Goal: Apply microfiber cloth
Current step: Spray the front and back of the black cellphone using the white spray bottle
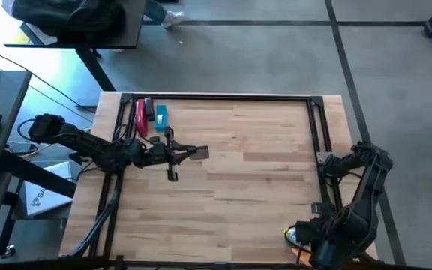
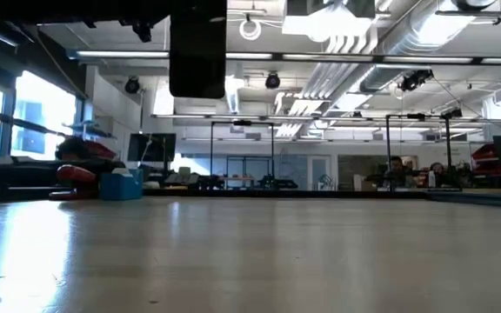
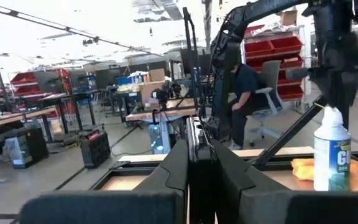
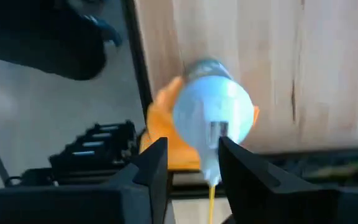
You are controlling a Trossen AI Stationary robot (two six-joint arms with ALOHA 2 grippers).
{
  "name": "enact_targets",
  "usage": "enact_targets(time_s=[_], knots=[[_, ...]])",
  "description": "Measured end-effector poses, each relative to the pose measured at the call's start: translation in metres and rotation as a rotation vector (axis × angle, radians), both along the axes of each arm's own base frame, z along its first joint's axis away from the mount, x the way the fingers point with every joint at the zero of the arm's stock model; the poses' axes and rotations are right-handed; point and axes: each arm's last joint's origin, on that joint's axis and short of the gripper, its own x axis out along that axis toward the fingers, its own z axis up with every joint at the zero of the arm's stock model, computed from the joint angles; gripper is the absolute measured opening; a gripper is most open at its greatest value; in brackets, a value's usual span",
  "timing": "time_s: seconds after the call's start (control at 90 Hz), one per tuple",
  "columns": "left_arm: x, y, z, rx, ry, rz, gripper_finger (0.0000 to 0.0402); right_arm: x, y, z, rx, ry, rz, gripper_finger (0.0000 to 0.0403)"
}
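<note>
The small soft bright-orange microfiber cloth (image 4: 166, 134) lies at the near right corner of the pale wooden desk (image 1: 246, 180), hard against its dark frame rail, with the white plastic spray bottle (image 4: 213, 115) standing on or just against it; in the high view the right arm hides much of the fabric. In the left wrist view the cloth (image 3: 303, 171) peeks out behind that bottle (image 3: 331, 155).

The right pincer (image 4: 191, 158) hangs directly over the bottle, looking down on its cap, its two dark fingers apart and holding nothing. The left pincer (image 1: 197, 154) reaches out over the desk well away from the cloth, toward the middle, while a red tool (image 1: 141, 120) and a small blue box (image 1: 160, 115) rest in the far left corner; its fingers look pressed together and empty in its own wrist view.

The risk, as I judge it, is the bottle. A straight descent from here would meet the cap rather than the fabric, and could tip the bottle or clamp it by mistake. Pulling the cloth while the bottle sits on it might topple the bottle off the desk's edge.
</note>
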Motion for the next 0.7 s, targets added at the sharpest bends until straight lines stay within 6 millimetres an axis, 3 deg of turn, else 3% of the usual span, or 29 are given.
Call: enact_targets(time_s=[0.189,0.7], knots=[[0.000,0.001,0.000,0.015,-0.001,0.009,0.0017,0.005,-0.003,-0.005,-0.062,-0.055,-0.011,0.0109],[0.000,0.002,0.001,0.039,0.001,0.017,0.0017,0.008,-0.014,0.003,0.013,0.014,-0.101,0.0110]])
